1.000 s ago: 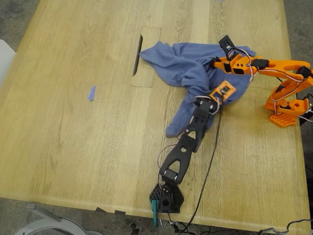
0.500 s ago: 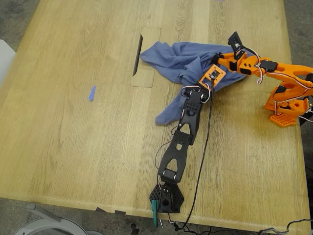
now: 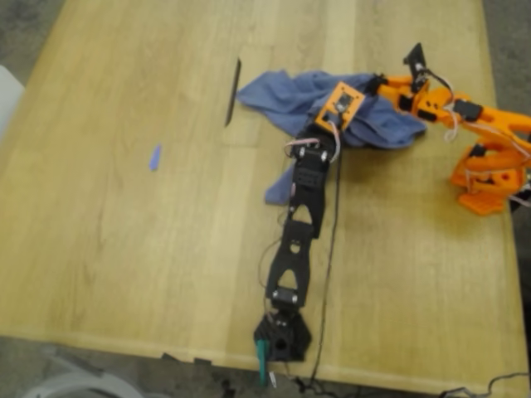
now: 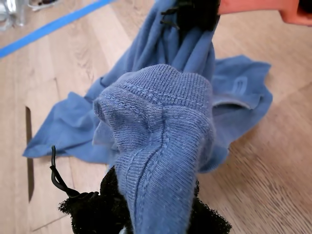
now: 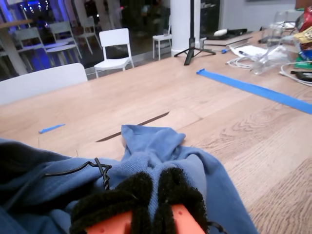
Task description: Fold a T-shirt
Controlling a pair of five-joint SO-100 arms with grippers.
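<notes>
The slate-blue T-shirt lies bunched on the wooden table, right of centre in the exterior view. My first gripper, on the black arm, is shut on a ribbed fold of the T-shirt and holds it off the table. My second gripper, on the orange arm, is shut on another bunch of the T-shirt, just to the exterior view's right of the first. The first wrist view shows my second gripper pinching cloth right behind the raised fold. No chest print shows.
A narrow slot cuts the table beside the shirt. A tiny blue scrap lies toward the exterior view's left. The black arm's base sits at the near edge, the orange base at the exterior view's right. Blue tape crosses the table.
My first gripper has moved away from its base, dragging the cloth along. My second gripper has drawn back toward the exterior view's upper right. The shirt's trailing flap has shortened.
</notes>
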